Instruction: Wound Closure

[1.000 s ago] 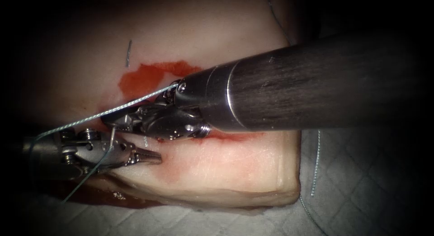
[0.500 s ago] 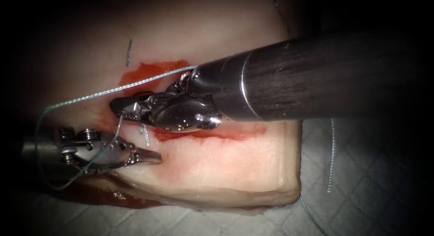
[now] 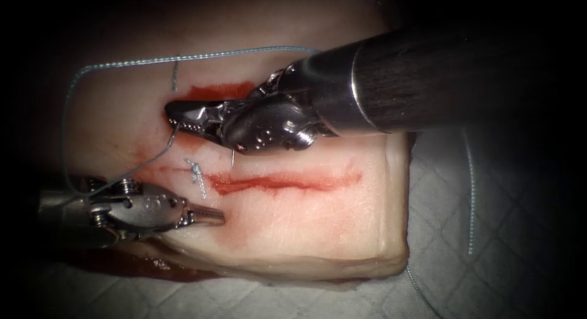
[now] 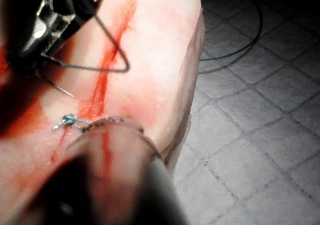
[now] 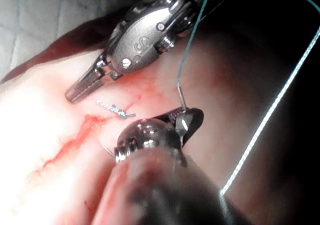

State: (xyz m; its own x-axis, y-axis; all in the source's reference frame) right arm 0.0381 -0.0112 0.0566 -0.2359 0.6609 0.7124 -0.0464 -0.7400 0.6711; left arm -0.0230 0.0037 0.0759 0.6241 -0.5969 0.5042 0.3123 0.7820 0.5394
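The right gripper [image 3: 183,116] is clenched on the curved needle [image 3: 233,156] near its middle, above the tissue [image 3: 293,221] and clear of it, on the far side of the cut [image 3: 287,182]. Thread [image 3: 183,57] arcs from it toward the left gripper [image 3: 211,217], which rests closed, grasping nothing, beside a knot [image 3: 195,170]

A light from the camera's side is brightening the middle of the tissue [image 3: 293,221], while the endoscope view's edges are fading into black. Glare is flashing off the metal of the right tool [image 3: 174,112] and the left tool [image 3: 215,218]. In the right wrist view the tissue is washing out to white, and the needle [image 5: 181,99] is catching a glint.
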